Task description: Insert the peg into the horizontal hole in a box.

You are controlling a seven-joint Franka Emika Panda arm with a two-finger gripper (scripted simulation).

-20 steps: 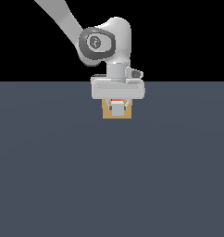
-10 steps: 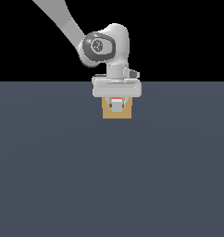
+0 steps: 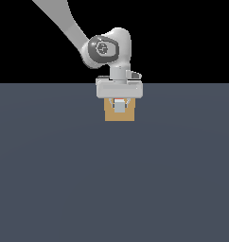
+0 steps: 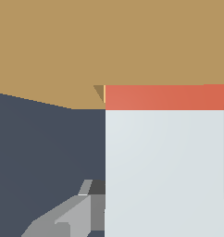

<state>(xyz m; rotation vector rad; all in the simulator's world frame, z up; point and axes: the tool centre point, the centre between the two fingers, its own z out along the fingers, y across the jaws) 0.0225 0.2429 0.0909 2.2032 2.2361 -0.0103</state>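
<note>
Wrist view: peg (image 4: 164, 166) clamped between gripper (image 3: 119, 105) fingers, orange-red tip partly entered into hole (image 4: 99, 92) of box (image 4: 109, 46). Judged rigid, light, smooth-sided; best held on pale shank, clear of orange-red tip.

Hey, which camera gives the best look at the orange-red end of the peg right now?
The wrist view. The peg fills much of the frame, and its orange-red end shows as a clear band at the tan box. In the exterior view the peg is a tiny grey square with a faint orange sliver above.
</note>
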